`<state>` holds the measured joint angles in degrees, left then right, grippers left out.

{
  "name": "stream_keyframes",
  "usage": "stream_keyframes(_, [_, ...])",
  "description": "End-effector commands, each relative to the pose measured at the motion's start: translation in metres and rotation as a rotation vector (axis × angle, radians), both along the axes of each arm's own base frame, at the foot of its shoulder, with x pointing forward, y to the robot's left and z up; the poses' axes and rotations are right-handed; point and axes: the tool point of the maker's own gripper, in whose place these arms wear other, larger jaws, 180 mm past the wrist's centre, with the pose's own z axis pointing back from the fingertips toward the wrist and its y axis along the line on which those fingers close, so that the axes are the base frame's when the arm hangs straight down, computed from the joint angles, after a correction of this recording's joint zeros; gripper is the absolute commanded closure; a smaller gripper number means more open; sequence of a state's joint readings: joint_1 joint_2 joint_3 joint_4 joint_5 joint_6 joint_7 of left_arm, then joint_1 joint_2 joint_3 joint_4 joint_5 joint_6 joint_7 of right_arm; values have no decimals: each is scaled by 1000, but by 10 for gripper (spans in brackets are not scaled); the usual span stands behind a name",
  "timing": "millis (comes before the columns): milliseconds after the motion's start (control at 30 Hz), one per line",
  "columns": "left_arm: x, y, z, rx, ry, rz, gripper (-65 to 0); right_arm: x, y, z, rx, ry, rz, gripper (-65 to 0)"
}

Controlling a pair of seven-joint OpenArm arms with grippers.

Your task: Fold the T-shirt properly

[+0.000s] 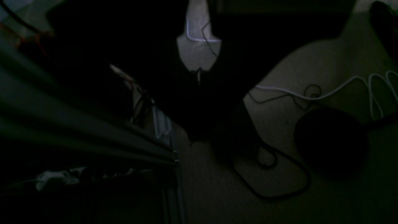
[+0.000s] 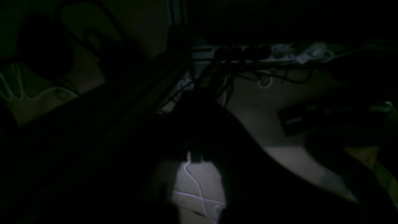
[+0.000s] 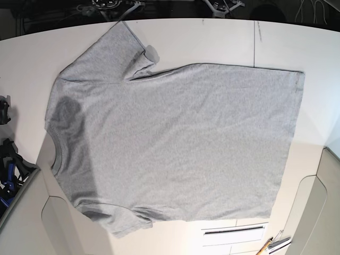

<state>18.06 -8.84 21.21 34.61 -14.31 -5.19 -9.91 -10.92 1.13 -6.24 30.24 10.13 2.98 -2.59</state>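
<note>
Cables [image 1: 279, 174] fill both dark wrist views; both claws are shut on nothing. T-shirt [image 3: 175, 143] lies flat, plain side up, on table [image 3: 202, 40]. Risk: sleeves bunch if you grasp blind.

A white table [image 3: 202, 42] filled the overhead view. Both dim wrist views showed pale floor [image 1: 217, 193], loose white cable [image 1: 335, 88], and a power strip [image 2: 264, 54].

1. Base view is bright but unevenly lit; the white table top [image 3: 212, 40] nearly glares.
2. Both wrist views are very dim, murky and soft, mostly black shadow.
</note>
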Motion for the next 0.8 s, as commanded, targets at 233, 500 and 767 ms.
stream_keyframes(233, [-30, 13, 28, -14, -44, -34, 0, -45, 1, 22, 16, -25, -41, 0])
stream_keyframes(500, [-22, 36, 78, -51, -170, 6, 0, -79, 8, 65, 44, -80, -61, 0])
stream_keyframes(767, [-11, 34, 145, -263, -259, -37, 0, -65, 14, 130, 72, -225, -83, 0])
